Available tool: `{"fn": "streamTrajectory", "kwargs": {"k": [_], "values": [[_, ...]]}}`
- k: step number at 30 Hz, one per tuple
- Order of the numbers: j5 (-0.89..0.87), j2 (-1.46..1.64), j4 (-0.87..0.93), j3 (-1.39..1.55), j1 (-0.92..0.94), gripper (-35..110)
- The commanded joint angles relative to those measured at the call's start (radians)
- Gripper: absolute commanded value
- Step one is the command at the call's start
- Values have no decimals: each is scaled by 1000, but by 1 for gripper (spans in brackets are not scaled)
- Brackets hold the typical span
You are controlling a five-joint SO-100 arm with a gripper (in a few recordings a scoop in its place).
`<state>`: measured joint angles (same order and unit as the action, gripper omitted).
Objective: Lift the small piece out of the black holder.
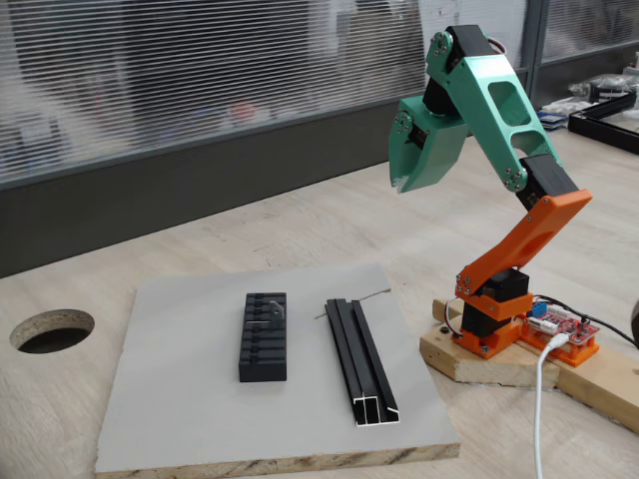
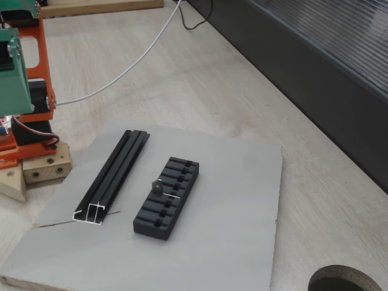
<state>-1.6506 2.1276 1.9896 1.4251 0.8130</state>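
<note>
Small piece (image 1: 272, 313) sits on top of the black holder (image 1: 264, 336), in a slot toward the far end of the block as a fixed view shows it; in the other fixed view it appears as a small dark knob with a pale sliver beside it (image 2: 159, 187), near the middle of the holder (image 2: 167, 197). Its exact shape is too small to make out. The holder lies flat on a grey board (image 1: 180, 409), its row of crosswise slots facing up. Just beside it, apart and roughly parallel, lies a longer black channel rail (image 1: 359, 361), with a thin crack in the board near its far end. The board rests on a pale wooden tabletop (image 1: 329, 225) with a round hole (image 1: 52, 330) cut in it. The tool (image 1: 403, 183) hangs high in the air, well apart from the piece and off to the right of the board in that view, its green fingers pointing down, close together at the tips and holding nothing. The arm's orange base (image 1: 494, 314) stands on a wooden block just beside the board.
</note>
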Motion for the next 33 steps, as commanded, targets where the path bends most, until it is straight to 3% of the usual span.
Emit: {"fn": "streamTrajectory", "kwargs": {"k": [1,33], "values": [[-3,14,25,-3,-2,10],[-5,12,18,-3,-5,10]]}}
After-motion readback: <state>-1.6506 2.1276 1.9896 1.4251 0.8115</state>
